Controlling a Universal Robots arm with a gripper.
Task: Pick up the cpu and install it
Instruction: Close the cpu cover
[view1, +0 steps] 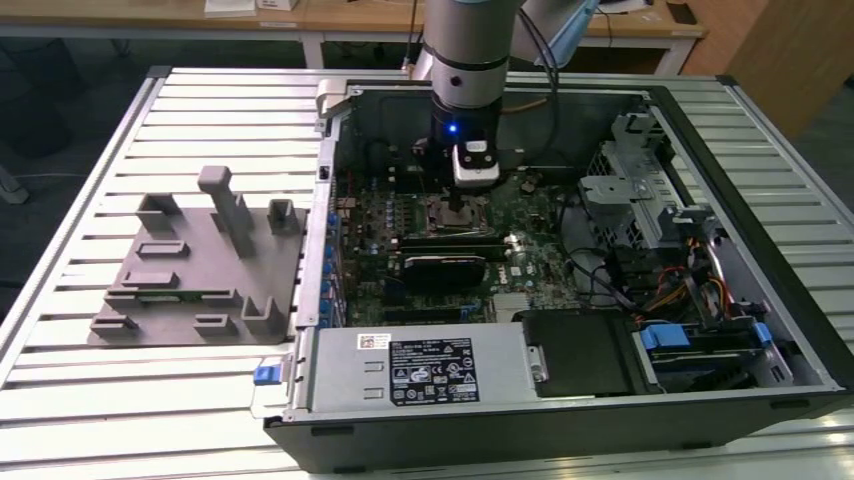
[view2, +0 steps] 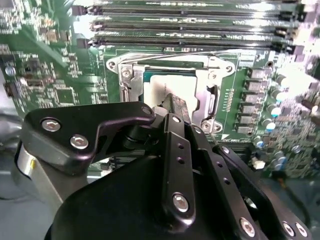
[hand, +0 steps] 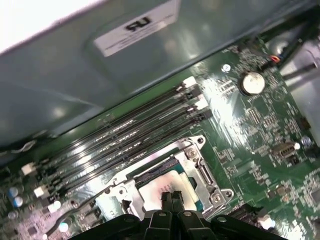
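Observation:
The cpu (hand: 167, 181) is a silvery-white square lying flat inside the open metal-framed socket (hand: 201, 167) on the green motherboard. In the second wrist view the cpu (view2: 156, 87) sits within the socket frame (view2: 216, 90). My gripper (hand: 170, 198) is straight above it, its two dark fingers pressed together with their tips at or just over the chip's top; I cannot tell whether they touch. The exterior view shows the gripper (view1: 461, 207) reaching down into the open computer case (view1: 747, 130) over the socket.
Memory slots (hand: 125, 140) run beside the socket, and a round coin battery (hand: 252, 82) lies further off. The grey fixture (view1: 187, 265) stands on the slatted table at the exterior view's left. A power supply (view1: 427, 370), a drive cage and cables line the case's near side.

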